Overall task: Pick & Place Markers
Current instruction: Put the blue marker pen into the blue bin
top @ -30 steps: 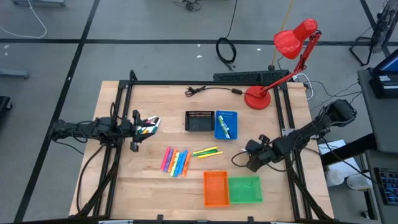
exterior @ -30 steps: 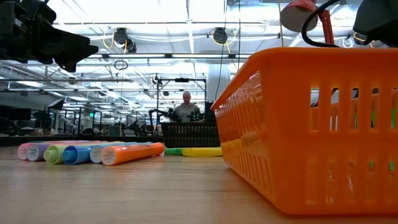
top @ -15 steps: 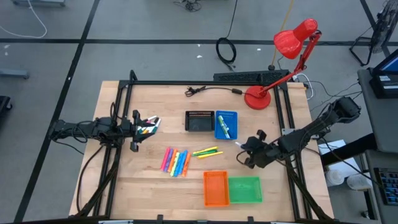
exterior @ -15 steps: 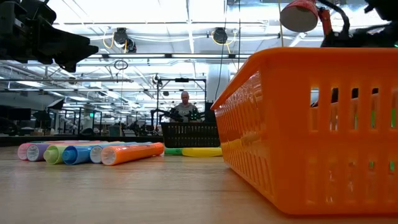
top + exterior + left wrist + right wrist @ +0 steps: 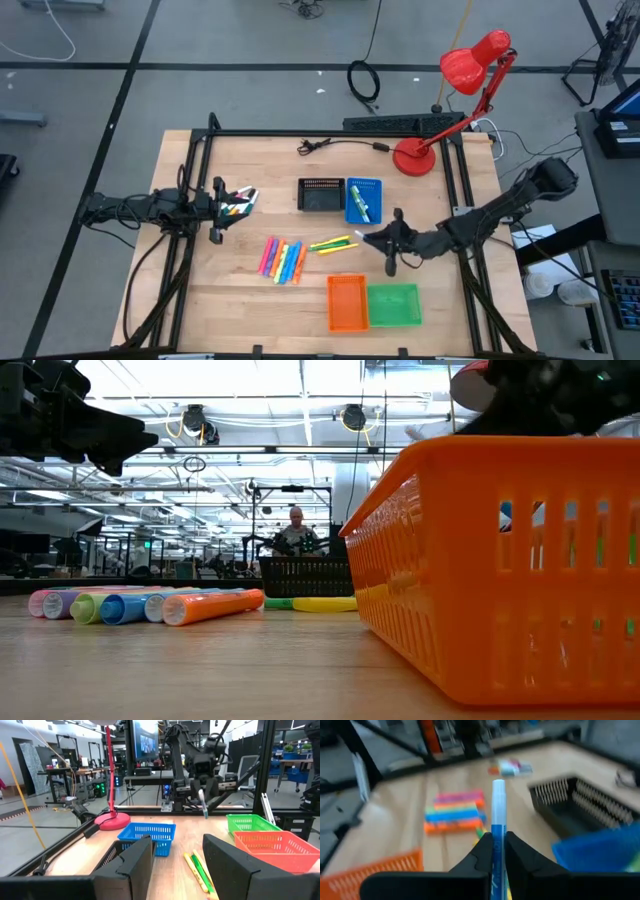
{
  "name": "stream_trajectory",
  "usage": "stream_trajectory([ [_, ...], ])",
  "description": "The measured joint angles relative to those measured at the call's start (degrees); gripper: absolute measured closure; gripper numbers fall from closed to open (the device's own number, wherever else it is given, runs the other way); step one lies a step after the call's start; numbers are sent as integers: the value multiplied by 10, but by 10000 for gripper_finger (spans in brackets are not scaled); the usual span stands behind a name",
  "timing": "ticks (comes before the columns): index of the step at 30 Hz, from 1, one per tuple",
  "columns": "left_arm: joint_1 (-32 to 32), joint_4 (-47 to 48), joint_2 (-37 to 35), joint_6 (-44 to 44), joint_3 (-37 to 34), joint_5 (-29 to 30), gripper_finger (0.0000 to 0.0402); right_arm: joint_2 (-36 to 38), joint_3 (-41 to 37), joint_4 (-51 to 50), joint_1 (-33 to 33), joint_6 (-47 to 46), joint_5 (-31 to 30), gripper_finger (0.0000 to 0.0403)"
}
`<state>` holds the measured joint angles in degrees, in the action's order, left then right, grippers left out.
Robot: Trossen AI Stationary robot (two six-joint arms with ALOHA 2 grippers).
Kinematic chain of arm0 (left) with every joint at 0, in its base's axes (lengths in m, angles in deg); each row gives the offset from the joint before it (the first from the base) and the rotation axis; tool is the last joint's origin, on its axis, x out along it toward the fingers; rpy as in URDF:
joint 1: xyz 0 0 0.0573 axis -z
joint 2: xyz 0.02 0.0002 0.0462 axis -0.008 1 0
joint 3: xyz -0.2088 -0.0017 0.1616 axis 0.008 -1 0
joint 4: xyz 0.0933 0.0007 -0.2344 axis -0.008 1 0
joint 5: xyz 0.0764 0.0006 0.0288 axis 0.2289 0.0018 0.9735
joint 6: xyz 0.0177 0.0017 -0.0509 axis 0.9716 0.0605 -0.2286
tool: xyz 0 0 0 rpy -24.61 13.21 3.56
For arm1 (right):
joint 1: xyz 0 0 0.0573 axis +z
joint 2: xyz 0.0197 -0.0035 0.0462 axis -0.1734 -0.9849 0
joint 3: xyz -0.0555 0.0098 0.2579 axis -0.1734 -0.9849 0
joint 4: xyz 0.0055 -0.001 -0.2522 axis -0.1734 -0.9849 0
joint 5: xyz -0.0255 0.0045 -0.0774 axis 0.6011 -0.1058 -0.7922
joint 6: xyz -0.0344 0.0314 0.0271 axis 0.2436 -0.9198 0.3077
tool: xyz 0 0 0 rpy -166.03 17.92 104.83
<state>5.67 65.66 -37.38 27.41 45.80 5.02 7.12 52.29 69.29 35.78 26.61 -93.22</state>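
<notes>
My right gripper (image 5: 498, 851) is shut on a blue-and-white marker (image 5: 498, 815) and hangs above the table's middle right (image 5: 383, 241), pointing about level toward the left side. A row of pink, orange, yellow and blue markers (image 5: 283, 260) lies flat on the wood. Two yellow markers (image 5: 333, 243) and a green one lie beside them. A green marker (image 5: 360, 205) rests in the blue tray (image 5: 372, 187). My left gripper (image 5: 172, 865) waits open at the table's left edge (image 5: 235, 200), nothing between its fingers. My right gripper pinches the marker's blue body (image 5: 498, 839) between its two fingers (image 5: 482, 851). The marker lies along the fingers and sticks out ahead of them, white end (image 5: 498, 787) foremost. It is lifted clear of the table, seen from the left wrist as slanting slightly down (image 5: 203, 806).
A black tray (image 5: 320, 196) stands left of the blue one. An orange tray (image 5: 347, 302) and a green tray (image 5: 393, 305) sit at the near edge. A red lamp (image 5: 415, 157) stands at the far right, a cable (image 5: 330, 146) at the far edge. Coloured markers (image 5: 232, 209) lie by my left gripper.
My right gripper has risen and gone toward the table's left, tipping up from pointing steeply down to about level. It stays shut on the marker, which has come up with it and now points toward the left side.
</notes>
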Motion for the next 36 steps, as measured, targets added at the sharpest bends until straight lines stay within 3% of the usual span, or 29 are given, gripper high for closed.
stream_trajectory([
  [5, 0, 0, 0, 0, 0, 0, 220, -36, 0, 121, -43, 88, 35, 383],
  [11, 0, 1, 0, 0, 0, 0, 220, -44, 0, 111, -112, 123, -115, 383],
  [14, 0, 0, 0, 0, 0, 0, 220, -44, 0, 119, -149, 107, -144, 383],
  [23, 0, 0, 0, 0, 0, 0, 220, -44, 0, -4, -202, -14, -125, 383],
  [26, 0, 0, 0, 0, 0, 0, 220, -44, 0, -6, -205, -24, -97, 383],
  [36, 0, 0, 0, 0, 0, 0, 220, -44, 0, -5, -205, -23, -97, 364],
])
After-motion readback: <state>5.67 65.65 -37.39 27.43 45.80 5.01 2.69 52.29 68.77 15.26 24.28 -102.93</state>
